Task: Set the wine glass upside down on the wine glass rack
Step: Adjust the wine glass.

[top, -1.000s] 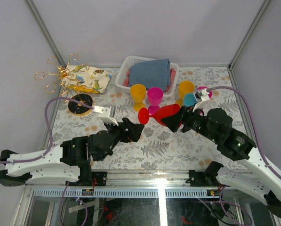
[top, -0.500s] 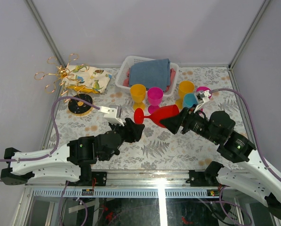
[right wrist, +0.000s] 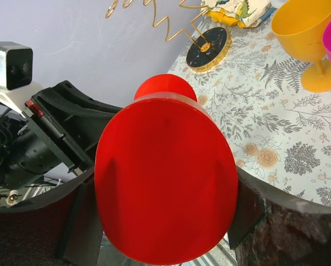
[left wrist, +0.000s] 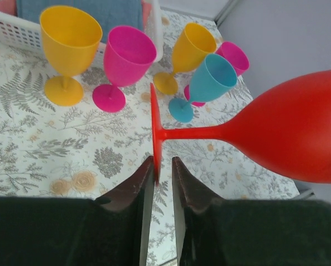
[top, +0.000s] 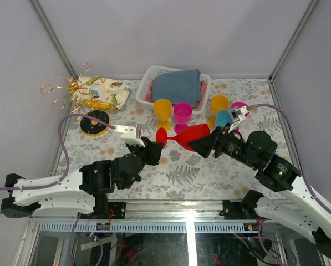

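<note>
The red wine glass (top: 188, 136) lies horiz. in the air above the table's ctr, bowl to the right, foot to the left, clear of the fern-print tablecloth (top: 182, 172). The right gripper (top: 205, 141) grasps it by the bowl, w/ a finger pressed on each side, as the right wrist view shows. The left gripper (left wrist: 162, 165) sits at the foot. Its two fingers straddle the thin disc edge-on w/ a narrow gap, one finger at the rim and the other just beside it. Whether it's clamped can't be told. The wine glass rack (top: 94, 123) stands at the far left of the table, w/ gold wire arms above a round dark base, well apart from the glass. A bird-print cloth (top: 101, 93) lies beside it. Behind the glass stand a yellow glass (top: 162, 111) and a pink glass (top: 182, 113), both upright. Farther right are a second yellow glass (top: 219, 103), a teal glass (top: 224, 117) and a magenta glass (top: 240, 105). At the back a white basket (top: 154, 75) holds a blue towel (top: 176, 86).
</note>
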